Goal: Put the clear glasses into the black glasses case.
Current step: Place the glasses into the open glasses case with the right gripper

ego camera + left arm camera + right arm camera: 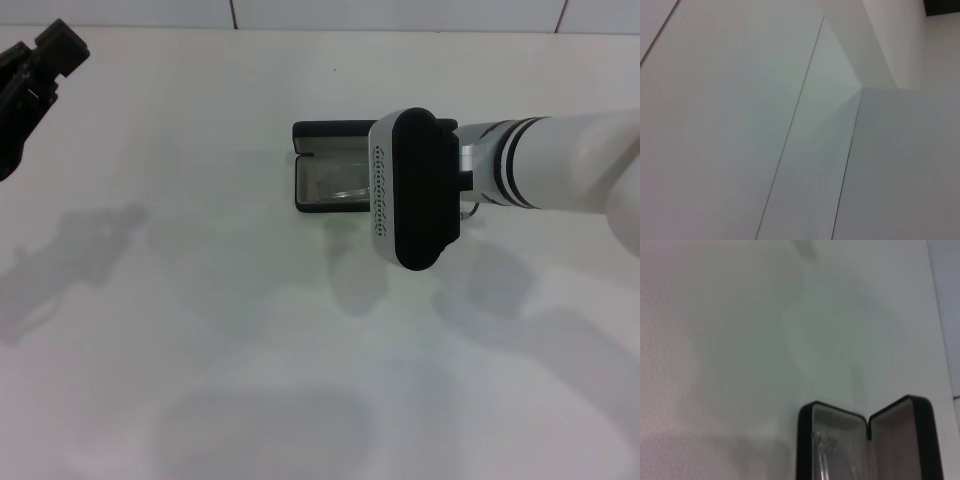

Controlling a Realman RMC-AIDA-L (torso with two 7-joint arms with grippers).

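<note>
The clear glasses [345, 190] lie inside the black glasses case [320, 170], which you see standing open on the white table [200, 330], its pale lining showing in the right wrist view too. Your right arm [560, 165] reaches in from the right and hangs over the case's right half, hiding it; you cannot tell how its fingers stand. Your left gripper [35, 75] is up at the far left, well apart from the case, fingers unclear. Soft shadows fall across the table; white wall tiles [400, 12] run behind it.
</note>
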